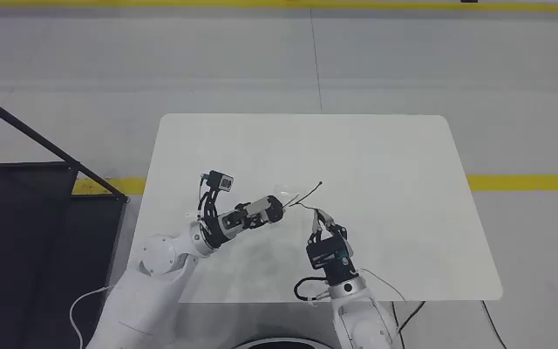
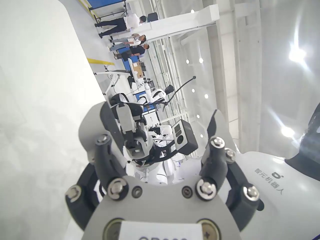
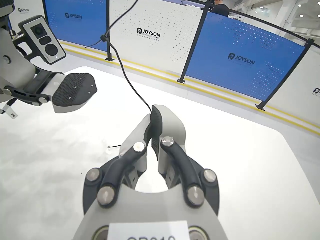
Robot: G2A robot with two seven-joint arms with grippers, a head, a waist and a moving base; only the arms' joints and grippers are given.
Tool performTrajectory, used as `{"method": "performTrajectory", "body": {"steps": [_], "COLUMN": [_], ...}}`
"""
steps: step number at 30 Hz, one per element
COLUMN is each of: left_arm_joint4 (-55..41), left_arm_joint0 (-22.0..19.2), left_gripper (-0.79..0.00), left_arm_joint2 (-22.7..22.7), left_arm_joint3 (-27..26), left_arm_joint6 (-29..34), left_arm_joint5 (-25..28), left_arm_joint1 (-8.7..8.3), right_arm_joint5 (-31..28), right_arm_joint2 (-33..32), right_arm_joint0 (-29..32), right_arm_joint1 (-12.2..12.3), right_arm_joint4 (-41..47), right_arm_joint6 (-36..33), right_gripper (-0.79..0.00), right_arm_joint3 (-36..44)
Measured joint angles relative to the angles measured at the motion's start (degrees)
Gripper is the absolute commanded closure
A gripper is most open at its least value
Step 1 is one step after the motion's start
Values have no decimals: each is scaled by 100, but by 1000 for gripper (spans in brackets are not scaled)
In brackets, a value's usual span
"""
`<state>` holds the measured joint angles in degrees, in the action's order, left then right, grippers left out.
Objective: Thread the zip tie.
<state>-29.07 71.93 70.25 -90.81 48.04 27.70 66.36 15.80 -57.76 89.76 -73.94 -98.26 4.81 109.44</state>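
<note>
Two grippers: right gripper [image 3: 153, 116] clamped on zip tie [image 3: 126, 77] at its lower end, left gripper [image 2: 160, 116] spread apart nearby; tie's top cut off in right wrist view.

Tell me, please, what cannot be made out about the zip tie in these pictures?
- Top view: the zip tie is too thin to show whether it is threaded.
- Right wrist view: its far end runs off the top edge; its near end is hidden between the fingers of the right gripper.
</note>
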Motion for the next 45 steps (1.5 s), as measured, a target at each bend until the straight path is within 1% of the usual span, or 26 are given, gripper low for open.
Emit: {"method": "performTrajectory", "body": {"steps": [3,8,12,15,18,21,25,26,27,29,31,34,40,45], "left_arm_joint4": [-80,-67,-82,-79,-64,-46,-52,-57,-60,-65,-66,-67,-65,-49], "left_arm_joint0": [-73,-167,-220,-247,-262,-269,-279,-282,-284,-287,-289,-291,-285,-261], "left_gripper": [-360,-342,-345,-336,-308,-308,-283,-271,-200,-120,-117,0,0,0], "left_arm_joint2": [-97,-225,-298,-314,-322,-322,-323,-324,-325,-325,-325,-324,-310,-301], "left_arm_joint3": [93,192,231,254,267,276,302,310,315,325,330,337,351,365], "left_arm_joint6": [89,131,179,193,193,182,191,197,201,207,211,215,230,267], "left_arm_joint5": [48,101,163,175,175,175,180,181,182,186,189,193,215,231], "left_arm_joint1": [21,49,67,74,78,80,84,85,86,88,89,91,92,90], "right_arm_joint5": [68,116,95,62,37,17,-18,-23,-30,-43,-59,-82,-77,125], "right_arm_joint2": [36,98,105,109,106,99,94,91,90,86,89,97,88,16], "right_arm_joint0": [-38,-62,-70,-69,-70,-66,-65,-63,-61,-58,-49,-37,-17,34], "right_arm_joint1": [-23,-56,-76,-87,-98,-110,-122,-127,-130,-138,-143,-152,-173,-205], "right_arm_joint4": [-111,-212,-253,-311,-346,-355,-405,-415,-418,-421,-440,-505,-534,-271], "right_arm_joint6": [-83,-153,-203,-249,-282,-291,-321,-332,-340,-350,-354,-390,-397,-269], "right_gripper": [0,0,0,0,0,0,0,0,0,0,0,0,0,0], "right_arm_joint3": [-33,-60,-64,-66,-60,-59,-61,-60,-59,-55,-56,-60,-27,117]}}
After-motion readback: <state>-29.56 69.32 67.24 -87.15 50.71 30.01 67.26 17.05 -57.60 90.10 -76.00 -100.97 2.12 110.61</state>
